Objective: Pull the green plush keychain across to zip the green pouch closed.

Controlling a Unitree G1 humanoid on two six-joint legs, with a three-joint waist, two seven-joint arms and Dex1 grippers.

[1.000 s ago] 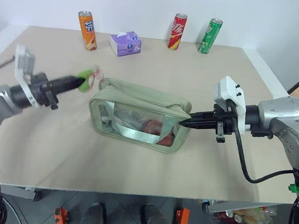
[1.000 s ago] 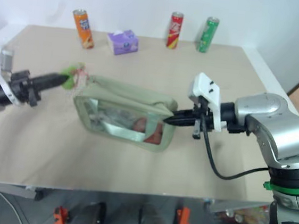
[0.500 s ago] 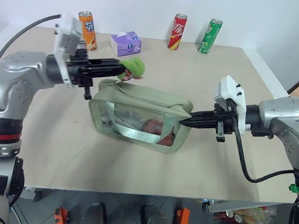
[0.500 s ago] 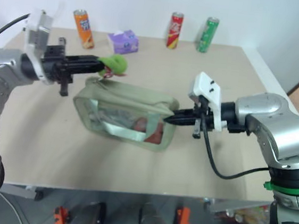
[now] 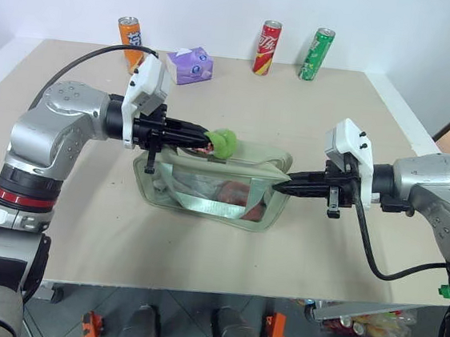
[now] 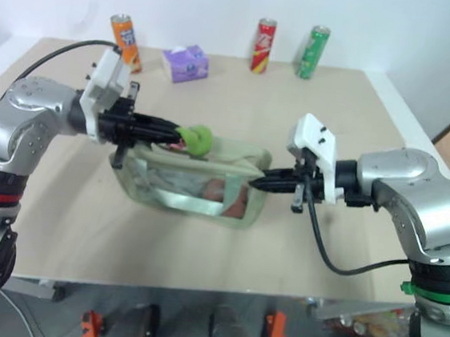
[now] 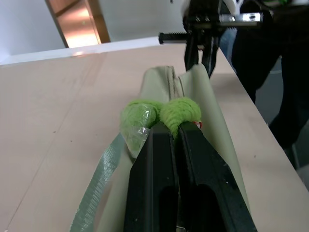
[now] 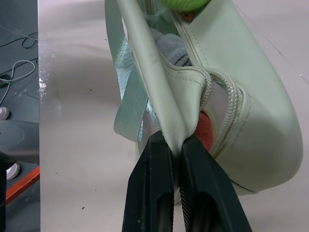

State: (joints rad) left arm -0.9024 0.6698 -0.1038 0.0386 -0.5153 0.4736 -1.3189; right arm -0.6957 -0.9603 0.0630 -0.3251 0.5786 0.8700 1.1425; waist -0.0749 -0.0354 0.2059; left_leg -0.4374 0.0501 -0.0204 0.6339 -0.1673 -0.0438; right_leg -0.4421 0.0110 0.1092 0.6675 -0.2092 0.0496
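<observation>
The left gripper [image 5: 205, 140] reaches level from the left over the green pouch [image 5: 207, 184], fingers clenched on the green plush keychain [image 5: 224, 143] above the pouch's top. The pouch lies lengthwise left to right mid-table. The right gripper [image 5: 281, 186] pinches its right end (fabric between the fingers). Behind stand an orange can [image 5: 130, 43], purple tissue pack [image 5: 189, 64], red can [image 5: 267, 47] and green can [image 5: 317, 54].
</observation>
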